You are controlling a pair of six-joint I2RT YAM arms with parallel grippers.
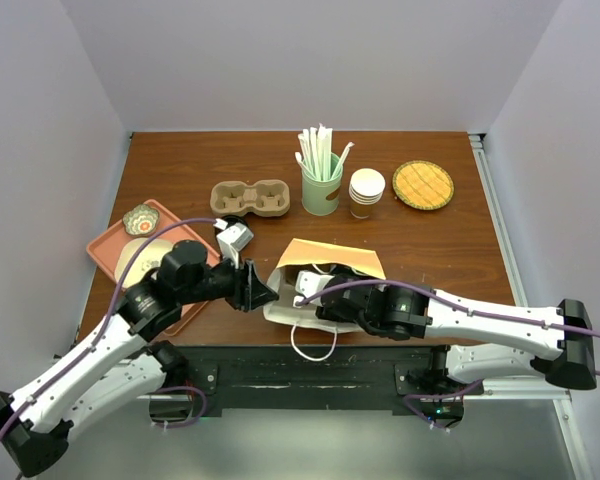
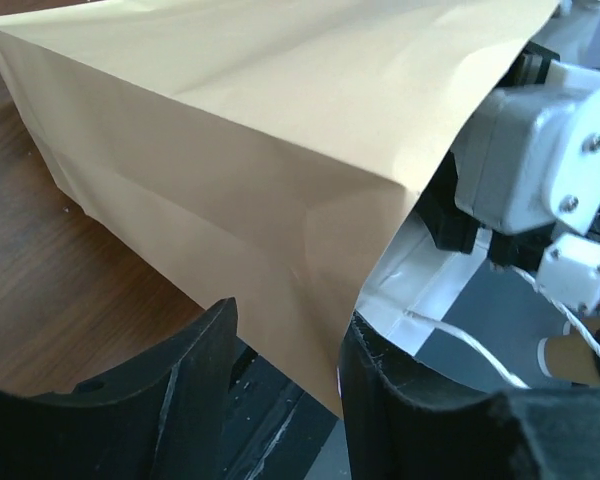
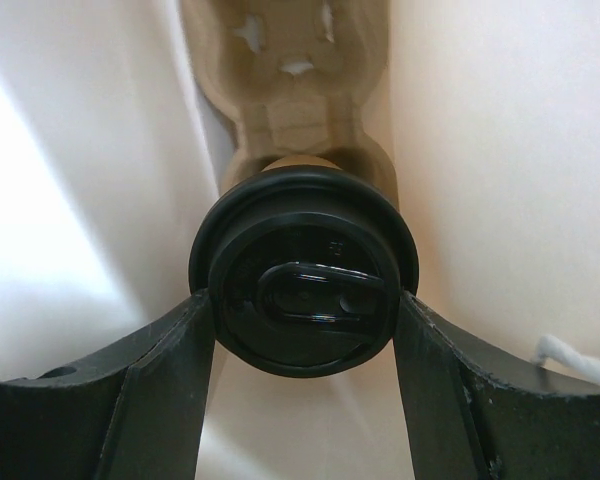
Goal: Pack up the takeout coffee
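Left gripper closes on paper bag edge near worktop's front edge | right gripper clamps coffee cup lid inside bag, cardboard carrier behind it | I see only the lid; cup body hidden, embossed lid marking unreadable

The paper bag stands upright near the tabletop's near edge, the takeout coffee inside it in a cup carrier, between the right hand's fingers.
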